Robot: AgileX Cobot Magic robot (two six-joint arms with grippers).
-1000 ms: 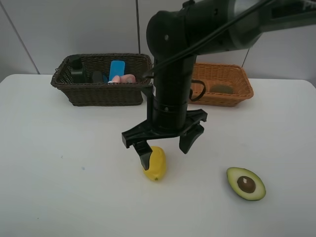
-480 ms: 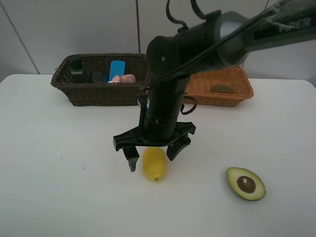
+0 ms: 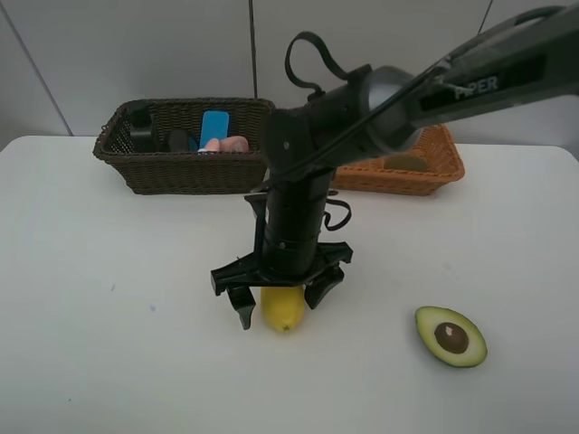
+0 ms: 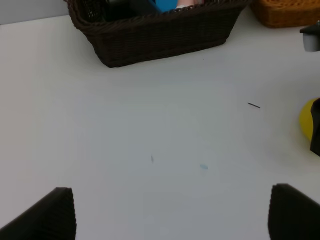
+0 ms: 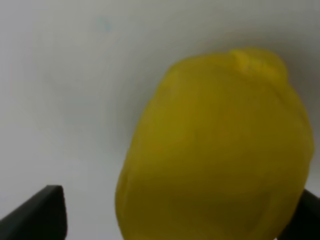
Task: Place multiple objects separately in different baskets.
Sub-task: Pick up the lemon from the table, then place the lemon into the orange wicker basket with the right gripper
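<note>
change: right claw (image 3: 279, 303) has dropped over the last second from above the yellow lemon (image 3: 282, 309) to worktop level, fingers now either side of it
right claw state: spread, straddling the lemon; the gap looks to have narrowed slightly; contact not confirmed
left claw (image 4: 170, 212): spread, hanging over bare worktop (image 3: 109, 344), holding nothing
meaning: judged as the grasp step on the lemon; closing comes next, then carry to a basket
lemon location: front-centre of worktop, well apart from both baskets
lemon surface: oval, nub at one end, waxy, finely dimpled; rounded, so could roll or squirt out under an off-centre pinch
avocado half (image 3: 450, 335): cut face up, brown pit in the centre, lying on the worktop to the right, not yet sorted
dark brown basket (image 3: 185, 172): deep woven wicker, rectangular; blue block (image 3: 213, 127), something pink and dark items inside
orange-tan basket (image 3: 425, 172): shallower wicker, partly hidden behind the arm; a dull greenish-brown item inside
worktop: smooth matte white, a few small marks
</note>
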